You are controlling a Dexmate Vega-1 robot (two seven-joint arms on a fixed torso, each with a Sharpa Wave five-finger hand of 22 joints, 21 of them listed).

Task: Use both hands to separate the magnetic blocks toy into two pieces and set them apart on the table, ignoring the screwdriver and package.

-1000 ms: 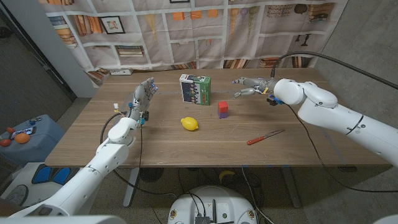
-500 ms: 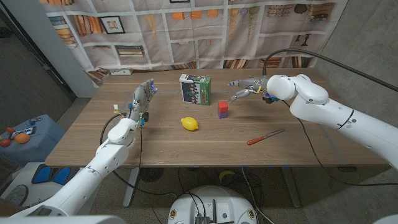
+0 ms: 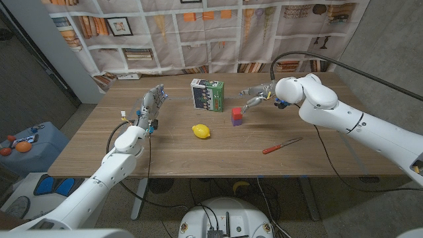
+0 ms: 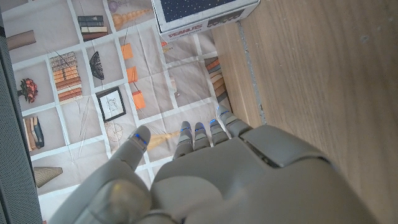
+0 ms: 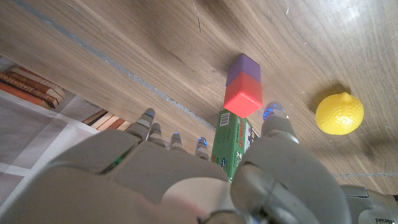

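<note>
Reaching leftward over the last second, the right hand (image 3: 256, 94) has drawn close to the magnetic blocks toy (image 3: 236, 116), fingers spread and holding nothing, just short of it. That toy, red cube on purple, stands on the counter (image 3: 218, 152) between the package (image 3: 207, 94) and the screwdriver (image 3: 281, 145), near a lemon (image 3: 201, 131). Unmoved, the left hand (image 3: 153, 103) stays released, fingers apart, at the counter's left.
</note>
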